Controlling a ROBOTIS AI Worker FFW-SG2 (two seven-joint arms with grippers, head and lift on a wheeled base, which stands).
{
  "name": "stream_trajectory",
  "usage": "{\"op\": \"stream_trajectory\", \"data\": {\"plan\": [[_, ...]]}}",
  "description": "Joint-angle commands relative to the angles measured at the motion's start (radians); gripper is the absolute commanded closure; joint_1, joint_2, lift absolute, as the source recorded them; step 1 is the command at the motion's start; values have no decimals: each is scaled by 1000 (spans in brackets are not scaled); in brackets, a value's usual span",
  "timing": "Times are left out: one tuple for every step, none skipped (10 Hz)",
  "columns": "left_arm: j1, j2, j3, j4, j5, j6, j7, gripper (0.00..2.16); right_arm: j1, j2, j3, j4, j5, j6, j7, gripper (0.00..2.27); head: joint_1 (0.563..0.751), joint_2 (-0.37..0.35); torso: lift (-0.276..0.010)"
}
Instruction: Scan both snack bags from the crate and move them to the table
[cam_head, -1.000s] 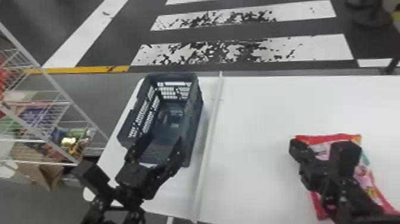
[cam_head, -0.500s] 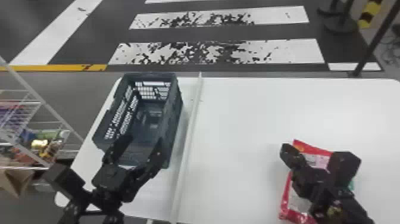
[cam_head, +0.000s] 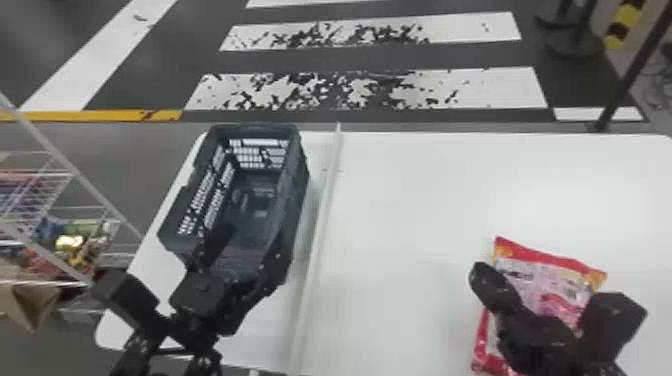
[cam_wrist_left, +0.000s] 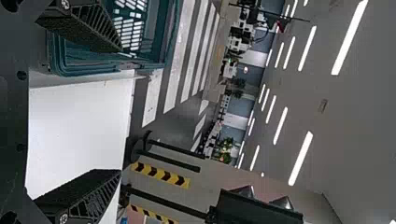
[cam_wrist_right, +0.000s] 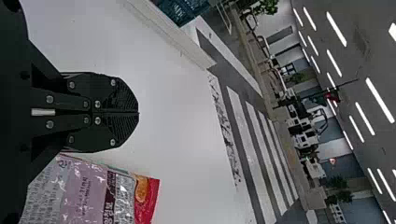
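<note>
Shows one glossy, crinkled snack bag (cam_head: 545, 280), red-edged with pink and pale panels, lying on the smooth white table (cam_head: 410, 200). Has the right gripper (cam_head: 482, 280) near it, rounded, ridged fingers closed against each other. Has the left gripper (cam_head: 252, 245) at the near end of the dark, rectangular, lattice-walled crate (cam_head: 300, 165), black, rib-textured fingers spread wide.

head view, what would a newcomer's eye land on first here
Probably the red and pink snack bag, bright against the white table at the near right, partly hidden by the right arm's black tool. Next might come the dark crate on the table's left side, with the left arm's tool at its near end. The worn white floor stripes beyond the table also stand out.
</note>
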Motion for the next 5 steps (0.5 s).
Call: {"op": "stream_trajectory", "data": {"plan": [[-12,0,-5,13,0,0,0,73,33,0,6,-5,-26,5,5,2223,695,160,-87],[-19,0,-11,21,0,0,0,73,46,0,14,3,-24,5,6,2223,695,167,-87],[-25,0,-17,30,0,0,0,73,55,0,20,15,-18,2,11,2223,695,174,-87],[-27,2,-22,33,0,0,0,73,55,0,21,32,-15,-4,11,2223,695,177,-87],[-27,2,-23,35,0,0,0,73,53,-2,21,49,-7,-4,11,2223,695,180,-87]]}}
